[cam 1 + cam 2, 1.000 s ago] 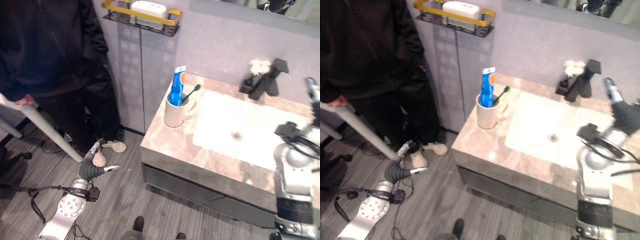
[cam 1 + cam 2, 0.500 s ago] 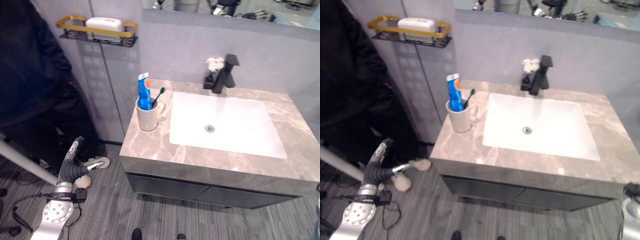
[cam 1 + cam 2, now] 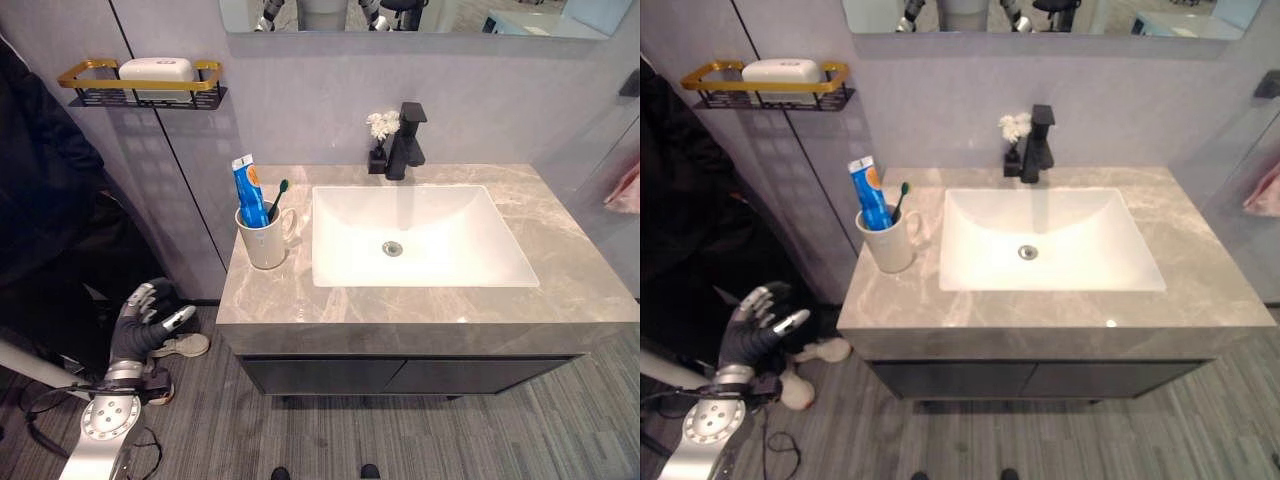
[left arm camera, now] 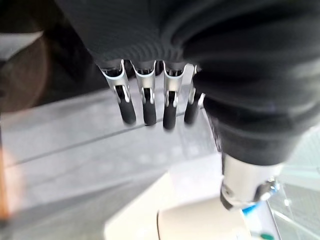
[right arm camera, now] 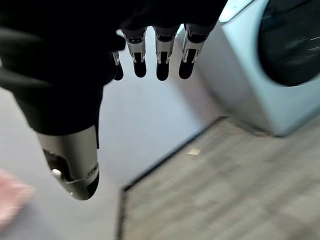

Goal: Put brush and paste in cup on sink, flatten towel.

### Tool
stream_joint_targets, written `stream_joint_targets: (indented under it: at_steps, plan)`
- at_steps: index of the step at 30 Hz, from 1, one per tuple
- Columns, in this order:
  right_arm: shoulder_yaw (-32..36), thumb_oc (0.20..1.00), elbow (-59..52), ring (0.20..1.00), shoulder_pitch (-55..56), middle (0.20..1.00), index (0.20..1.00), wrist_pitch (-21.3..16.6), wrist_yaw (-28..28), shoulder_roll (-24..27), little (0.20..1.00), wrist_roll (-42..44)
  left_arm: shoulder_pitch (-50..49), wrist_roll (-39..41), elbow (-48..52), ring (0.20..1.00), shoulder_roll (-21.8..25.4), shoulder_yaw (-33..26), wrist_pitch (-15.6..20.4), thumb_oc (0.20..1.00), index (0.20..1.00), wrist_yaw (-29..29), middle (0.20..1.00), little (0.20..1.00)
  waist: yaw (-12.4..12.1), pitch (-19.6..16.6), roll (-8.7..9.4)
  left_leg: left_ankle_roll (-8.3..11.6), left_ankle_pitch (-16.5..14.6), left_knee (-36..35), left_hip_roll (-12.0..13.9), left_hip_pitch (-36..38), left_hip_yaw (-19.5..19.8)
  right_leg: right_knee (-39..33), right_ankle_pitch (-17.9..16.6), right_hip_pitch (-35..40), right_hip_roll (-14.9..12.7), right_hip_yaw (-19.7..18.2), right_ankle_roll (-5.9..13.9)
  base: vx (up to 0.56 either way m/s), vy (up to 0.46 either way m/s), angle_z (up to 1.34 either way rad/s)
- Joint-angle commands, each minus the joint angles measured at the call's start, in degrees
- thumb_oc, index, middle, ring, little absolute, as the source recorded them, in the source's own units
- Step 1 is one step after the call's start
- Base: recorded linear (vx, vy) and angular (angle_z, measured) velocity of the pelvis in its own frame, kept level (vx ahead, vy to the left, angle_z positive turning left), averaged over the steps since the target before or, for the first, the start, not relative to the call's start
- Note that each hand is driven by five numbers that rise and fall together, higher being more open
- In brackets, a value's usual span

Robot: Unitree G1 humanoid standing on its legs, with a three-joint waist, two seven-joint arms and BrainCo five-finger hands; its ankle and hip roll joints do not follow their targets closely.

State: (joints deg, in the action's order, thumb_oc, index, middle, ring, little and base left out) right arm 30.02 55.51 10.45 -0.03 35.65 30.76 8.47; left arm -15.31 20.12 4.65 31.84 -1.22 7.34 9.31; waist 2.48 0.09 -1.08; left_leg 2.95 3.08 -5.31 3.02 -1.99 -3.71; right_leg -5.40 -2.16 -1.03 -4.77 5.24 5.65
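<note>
A white cup (image 3: pixel 266 243) stands on the left of the grey stone counter (image 3: pixel 560 260), beside the white sink basin (image 3: pixel 440 250). A blue toothpaste tube (image 3: pixel 246 190) and a green-tipped toothbrush (image 3: pixel 279 194) stand in the cup. A pink towel (image 3: pixel 626 189) hangs at the far right edge, and a pink patch (image 5: pixel 12 200) shows in the right wrist view. My left hand (image 3: pixel 145 320) hovers low, left of the vanity, open and holding nothing; its fingers (image 4: pixel 145 105) are partly curled. My right hand (image 5: pixel 160 55) is open over the floor, its thumb (image 5: pixel 75 170) apart.
A black faucet (image 3: pixel 407 139) with a small white flower (image 3: pixel 378 124) stands behind the basin. A gold-rimmed wall shelf (image 3: pixel 140 85) carries a white soap. A person in black (image 3: pixel 40 220) stands at the left. A washing machine (image 5: pixel 270 65) stands near my right hand.
The camera has swung, so the vanity now sits square in view. My right arm has dropped out of the eye views. My left hand has risen slightly, fingers partly curled.
</note>
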Motion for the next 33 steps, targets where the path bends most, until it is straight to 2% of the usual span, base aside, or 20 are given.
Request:
stream_joint_targets:
  at_steps: [1, 3, 5, 6, 7, 11, 15, 22, 33]
  plan:
    - [-3.5, 1.000, 2.6, 1.000, -3.2, 1.000, 1.000, -1.5, -2.1, 0.5, 1.000, 3.7, 4.6, 2.0, 2.3, 0.457, 2.0, -1.0, 2.1, 0.457, 0.457, -1.5, 0.457, 0.457, -0.1, -0.4, 1.43, 2.79, 0.5, 0.3, 2.9, -2.9, 3.0, 1.9, 1.6, 0.2, -2.0, 2.6, 2.30, 0.00, -0.035, 0.02]
    - [-9.7, 1.000, 4.9, 1.000, -5.4, 1.000, 1.000, -2.9, -6.8, -3.8, 1.000, 5.7, 7.1, 4.4, 2.8, 0.407, 1.0, 1.4, 1.6, 0.407, 0.407, -2.3, 0.407, 0.407, 0.3, 0.4, 0.97, 3.06, 0.8, 0.3, 3.1, -2.9, 2.6, 1.8, 1.6, 0.2, -1.7, 2.6, 2.15, -0.02, -0.036, 0.01]
    - [-12.0, 1.000, 7.7, 1.000, -5.8, 1.000, 1.000, -2.7, -8.2, -4.9, 1.000, 5.7, 7.6, 5.1, 2.8, 0.341, 0.9, 1.7, 1.6, 0.341, 0.341, -2.4, 0.341, 0.341, 0.3, 0.6, 0.91, 3.16, 0.8, 0.3, 3.2, -2.8, 2.4, 1.8, 1.5, 0.1, -1.6, 2.5, 2.13, 0.00, -0.015, -0.02]
    - [-17.3, 1.000, 10.8, 1.000, -6.8, 1.000, 1.000, -1.4, -10.8, -7.0, 1.000, 3.2, 8.4, 7.1, 3.2, 0.294, 0.1, 2.7, 1.0, 0.294, 0.294, -3.2, 0.294, 0.294, 0.2, 0.8, 0.82, 3.32, 0.9, 0.3, 3.4, -2.8, 2.2, 1.6, 1.5, 0.2, -1.5, 2.6, 2.00, 0.01, -0.054, -0.02]
    - [-25.1, 1.000, 11.9, 1.000, -7.4, 1.000, 1.000, -0.2, -14.7, -9.3, 1.000, -2.1, 9.8, 8.6, 3.3, 0.200, -0.7, 4.3, 1.0, 0.200, 0.200, -3.5, 0.200, 0.200, 0.2, 1.1, 0.88, 3.46, 1.0, 0.3, 3.5, -2.7, 2.0, 1.6, 1.4, 0.2, -1.4, 2.6, 1.82, 0.02, -0.063, -0.01]
    - [-36.9, 1.000, 11.5, 1.000, -8.6, 1.000, 1.000, 1.1, -19.0, -10.0, 1.000, -13.9, 11.9, 8.2, 3.4, 0.200, -0.2, 5.9, 0.9, 0.200, 0.200, -4.1, 0.200, 0.200, -0.2, 1.4, 1.23, 3.49, 1.0, 0.3, 3.5, -2.4, 1.7, 1.6, 1.6, 0.3, -1.3, 2.5, 1.63, 0.02, -0.021, -0.01]
    - [-42.3, 1.000, 8.6, 1.000, -8.7, 1.000, 1.000, 1.0, -20.8, -10.5, 1.000, -18.7, 13.8, 7.5, 1.4, 0.200, -1.1, 7.8, 0.4, 0.200, 0.200, -3.7, 0.200, 0.200, -0.3, 1.5, 1.52, 3.37, 0.8, 0.3, 3.3, -1.8, 1.7, 1.7, 1.9, 0.8, -1.4, 2.7, 1.51, 0.03, -0.010, 0.01]
    - [-42.7, 1.000, 9.7, 1.000, -8.5, 1.000, 1.000, 1.6, -21.5, -11.6, 1.000, -18.2, 15.9, 8.4, -3.3, 0.200, -2.1, 9.7, -0.8, 0.200, 0.200, -2.6, 0.200, 0.200, 0.4, 1.4, 1.22, 3.09, 0.2, 0.3, 2.9, -1.3, 1.2, 2.0, 2.1, 0.9, -1.7, 2.5, 1.72, 0.03, 0.004, 0.00]
    - [-44.1, 1.000, 10.9, 1.000, -8.5, 1.000, 1.000, 2.7, -22.7, -12.4, 1.000, -17.2, 24.0, 12.0, -10.1, 0.200, -0.7, 11.5, -2.2, 0.200, 0.200, -0.9, 0.200, 0.200, 2.0, 1.8, 0.36, 3.09, -0.2, 0.3, 2.7, -1.8, 0.3, 1.9, 1.8, -0.1, -2.1, 1.6, 1.97, 0.01, 0.004, -0.02]
